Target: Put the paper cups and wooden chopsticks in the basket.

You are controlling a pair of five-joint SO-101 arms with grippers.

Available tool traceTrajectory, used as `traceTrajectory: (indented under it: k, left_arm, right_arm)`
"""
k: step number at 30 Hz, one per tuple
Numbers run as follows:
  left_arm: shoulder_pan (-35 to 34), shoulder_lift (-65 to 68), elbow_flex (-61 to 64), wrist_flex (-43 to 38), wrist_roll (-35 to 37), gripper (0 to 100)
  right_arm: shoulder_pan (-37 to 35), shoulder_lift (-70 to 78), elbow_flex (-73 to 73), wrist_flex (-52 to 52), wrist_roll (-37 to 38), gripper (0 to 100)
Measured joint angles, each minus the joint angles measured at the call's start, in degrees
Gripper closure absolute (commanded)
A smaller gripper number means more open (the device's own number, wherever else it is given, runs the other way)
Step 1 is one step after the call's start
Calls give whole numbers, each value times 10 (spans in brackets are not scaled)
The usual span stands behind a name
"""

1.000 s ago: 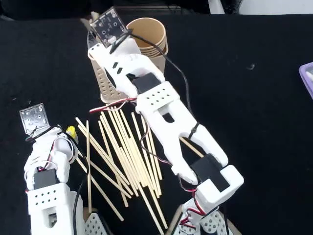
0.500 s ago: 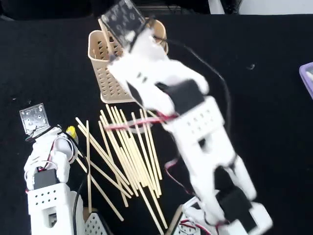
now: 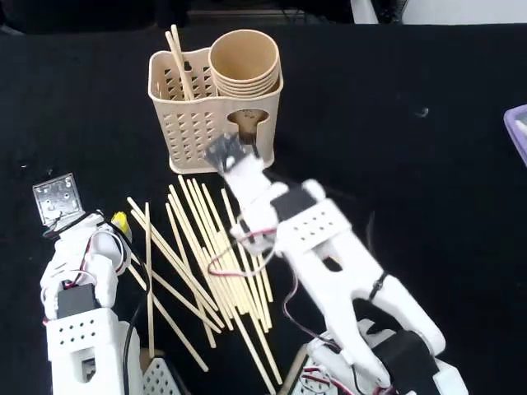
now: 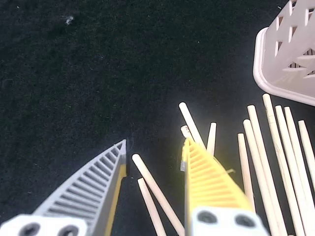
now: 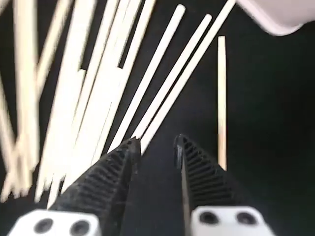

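- Loose chopsticks (image 3: 216, 257): pale, bare wooden sticks, thin and round-ended, fanned out flat on the black cloth (image 3: 412, 181) just in front of the basket (image 3: 191, 132). Their long axes run away from the basket's near wall toward the arm bases. Most lie close to parallel in one thick band, and a few strays cross at a slant on the side farther from the basket.
- Stowed chopsticks (image 3: 176, 51): a couple of sticks standing tilted in the basket compartment beside the cups.
- Paper cups (image 3: 244, 59): a nested brown stack, upright in the basket's other compartment. This part of the task looks done.
- Right gripper (image 5: 155, 142): the nearer arm to the main band, hanging just off the basket's near wall over the stick ends closest to it. The jaws are slightly parted with nothing between them. The sticks run ahead of the fingertips, roughly along the way the gripper points, so I would judge that a clean pinch depends on straddling one stick across its width.
- Left gripper (image 4: 155, 145): farther from the basket, at the stray edge of the fan. The jaws are partly open and empty, with two stick ends on the cloth between them.
- Purple-rimmed thing (image 3: 517, 125): well apart from the basket, at the cloth's edge.
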Motion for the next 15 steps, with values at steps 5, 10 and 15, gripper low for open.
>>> traceTrajectory:
  k: [5,10,15]
  left_arm:
    - [0,0,0,0,0,812]
    - [0,0,0,0,0,812]
    - [0,0,0,0,0,812]
  right_arm:
    - [-4,8,76,-141,4,767]
    - [-7,96,48,-153,4,786]
    - [7,204,-31,-155,4,786]
